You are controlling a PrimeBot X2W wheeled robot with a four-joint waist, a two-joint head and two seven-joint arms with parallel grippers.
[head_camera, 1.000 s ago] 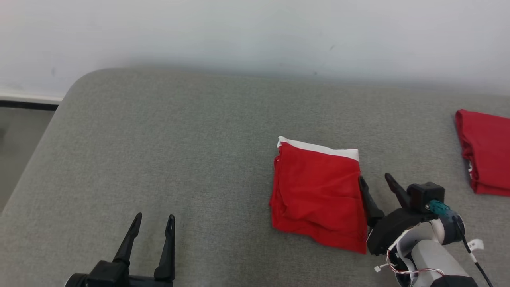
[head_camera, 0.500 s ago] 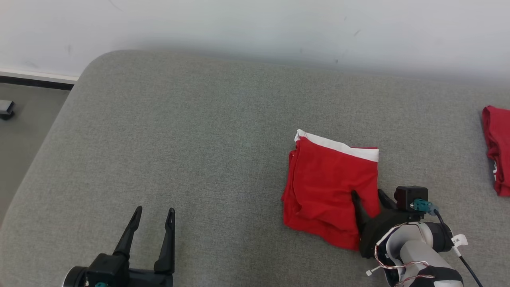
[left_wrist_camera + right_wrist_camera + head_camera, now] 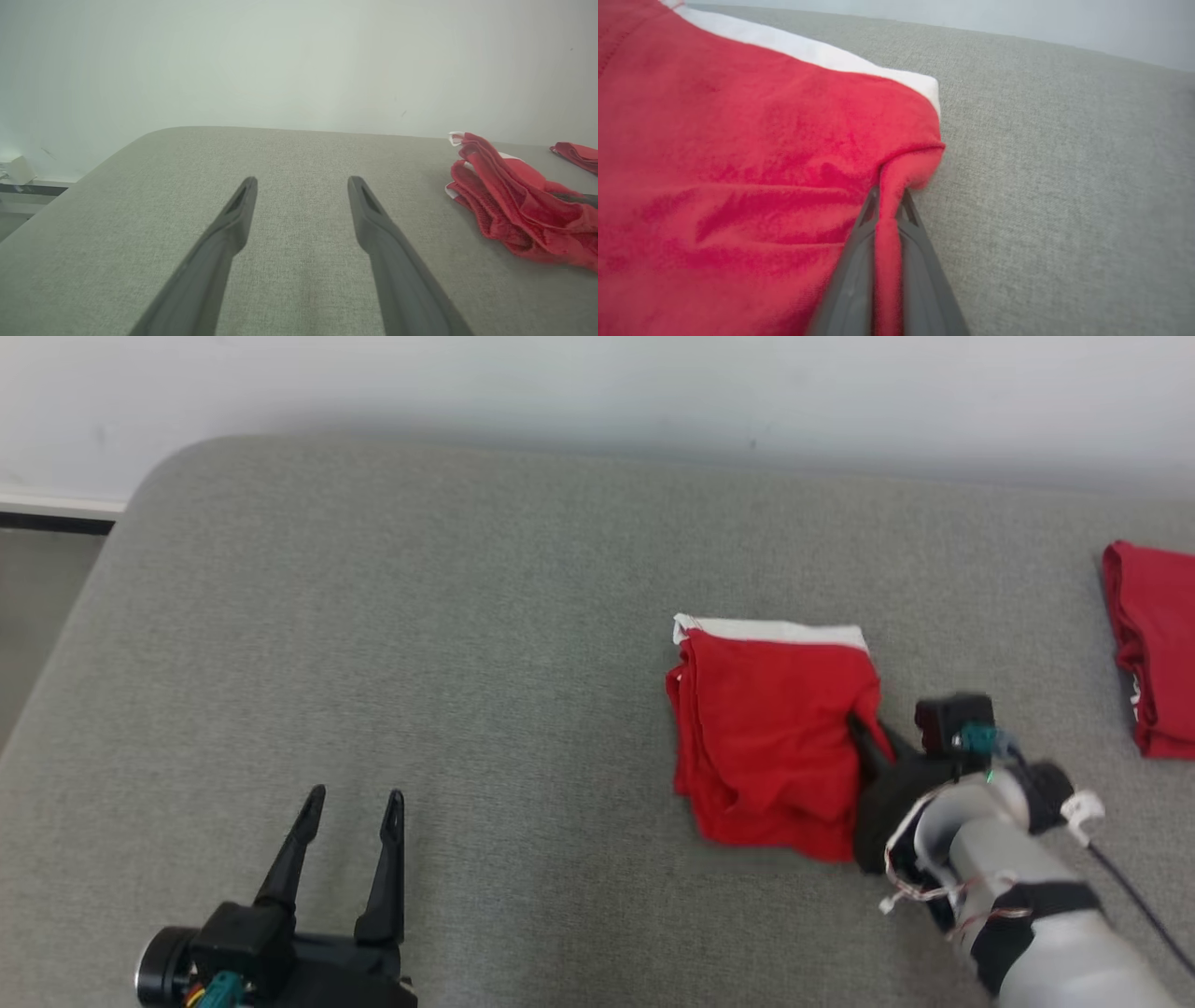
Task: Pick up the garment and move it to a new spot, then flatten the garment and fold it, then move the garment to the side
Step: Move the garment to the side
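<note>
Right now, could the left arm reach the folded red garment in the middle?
Probably yes: only bare grey cushion lies between the open left gripper and the red garment, with nothing blocking. The right gripper is pinching the garment's right edge.

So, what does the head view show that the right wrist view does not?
Head view adds: the left gripper, open over the cushion, and a second garment at the right edge. Right wrist view adds: the pinch up close, a red fold clamped between the shut fingers of the right gripper. Shared: the garment, its white band, the cushion and the pale wall.
</note>
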